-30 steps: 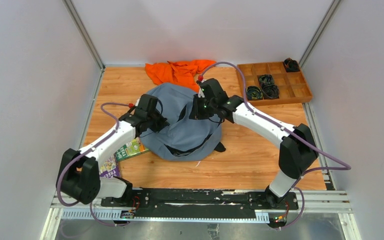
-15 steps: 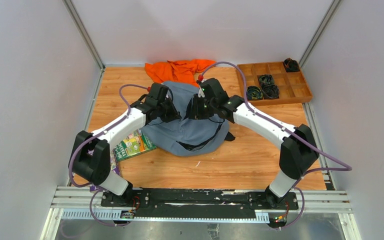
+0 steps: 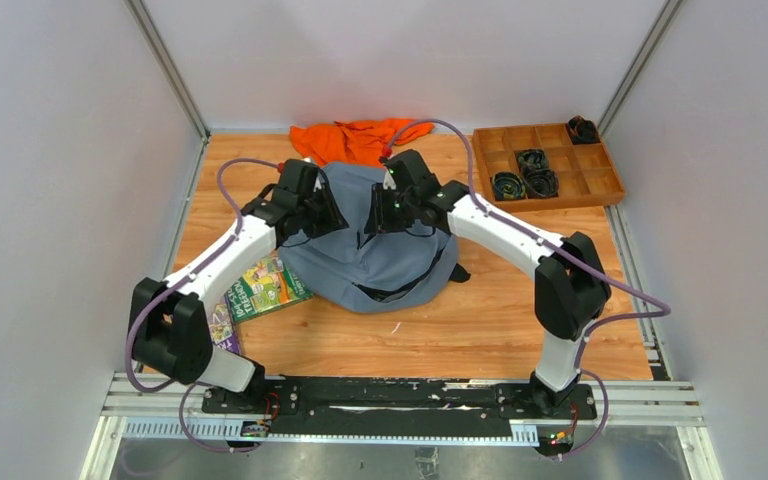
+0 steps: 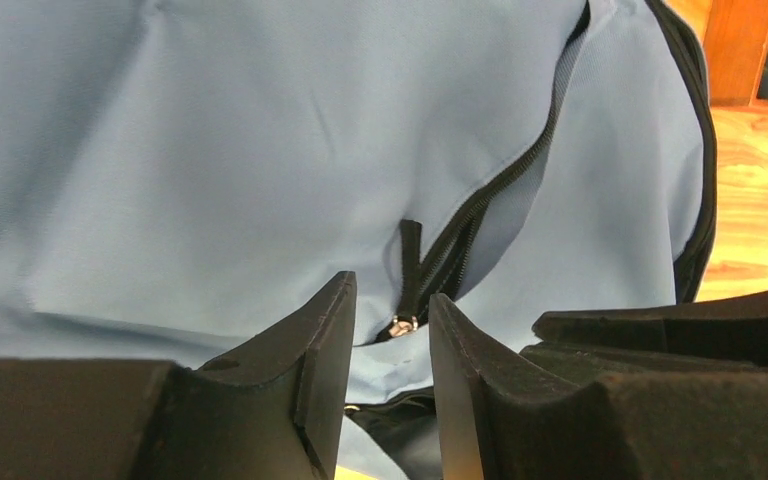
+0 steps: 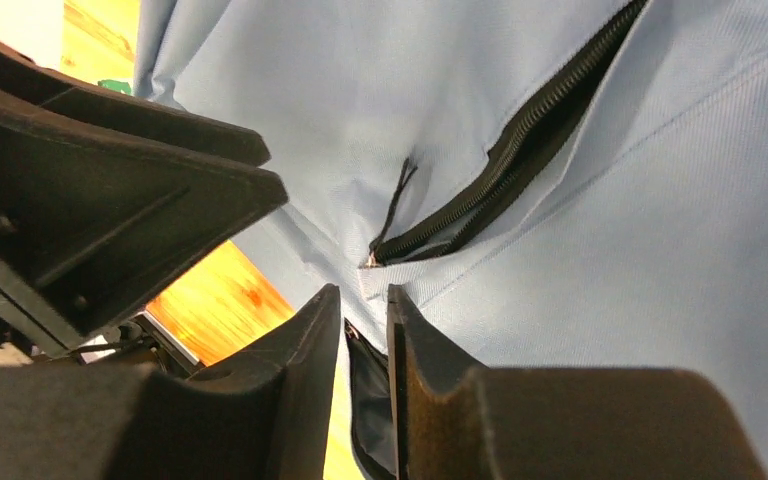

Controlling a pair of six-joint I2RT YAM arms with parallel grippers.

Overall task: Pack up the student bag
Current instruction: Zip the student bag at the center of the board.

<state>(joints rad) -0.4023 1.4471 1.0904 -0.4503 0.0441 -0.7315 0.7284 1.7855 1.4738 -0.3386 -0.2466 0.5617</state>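
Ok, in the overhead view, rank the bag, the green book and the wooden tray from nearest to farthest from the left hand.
1. student bag, lying right under the left hand.
2. green book, toward the near left of the table.
3. wooden tray, at the far right.

Grey-blue student bag (image 5: 580,250), dark zipper (image 5: 520,145) partly open, jaws narrowly apart near its end, wooden table (image 5: 220,310) at left

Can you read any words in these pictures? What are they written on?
Green book: colourful print on the cover, too small and blurred to read.
Purple book: cover partly hidden, nothing readable.
Bag, orange cloth, tray: no writing shows.
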